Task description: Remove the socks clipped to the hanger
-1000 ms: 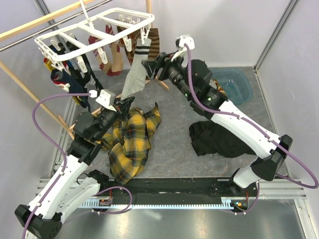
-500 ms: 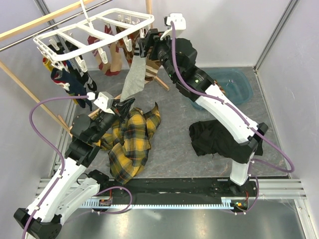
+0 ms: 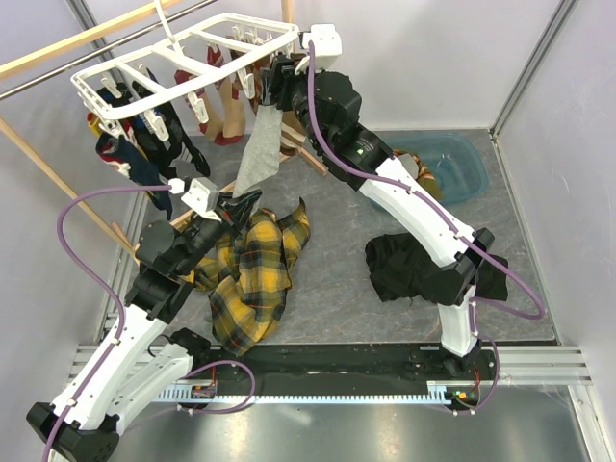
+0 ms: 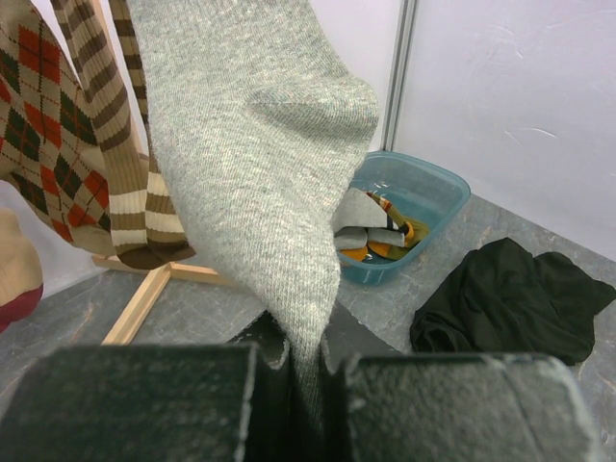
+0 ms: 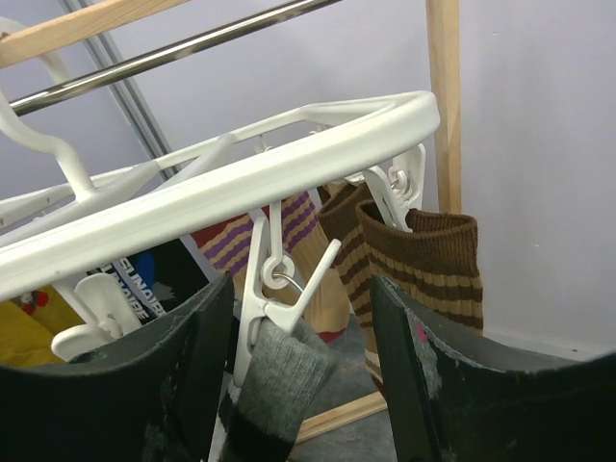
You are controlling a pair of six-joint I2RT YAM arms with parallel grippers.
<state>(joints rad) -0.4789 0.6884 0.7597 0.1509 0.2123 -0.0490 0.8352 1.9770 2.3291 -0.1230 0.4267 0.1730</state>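
The white grid hanger (image 3: pixel 192 53) hangs at the top left with several socks clipped under it. A long grey sock (image 3: pixel 258 149) hangs from a clip (image 5: pixel 274 289) near its right corner. My left gripper (image 3: pixel 241 200) is shut on the grey sock's lower end (image 4: pixel 250 164), the cloth pinched between the jaws (image 4: pixel 306 371). My right gripper (image 3: pixel 274 87) is open, with a finger on each side of that clip and the sock's cuff (image 5: pixel 279 385), not touching them. A brown striped sock (image 5: pixel 423 260) hangs just right of it, under the frame (image 5: pixel 241 164).
A yellow plaid cloth (image 3: pixel 255 265) lies under my left arm. A black garment (image 3: pixel 414 265) lies at the right. A teal bin (image 3: pixel 452 164) with socks in it stands at the back right. The wooden rack (image 3: pixel 58 173) and its metal rail (image 5: pixel 173 48) carry the hanger.
My right arm has risen and swung left to the hanger's right corner, and its open fingers now straddle the grey sock's clip. My left gripper keeps hold of the sock.
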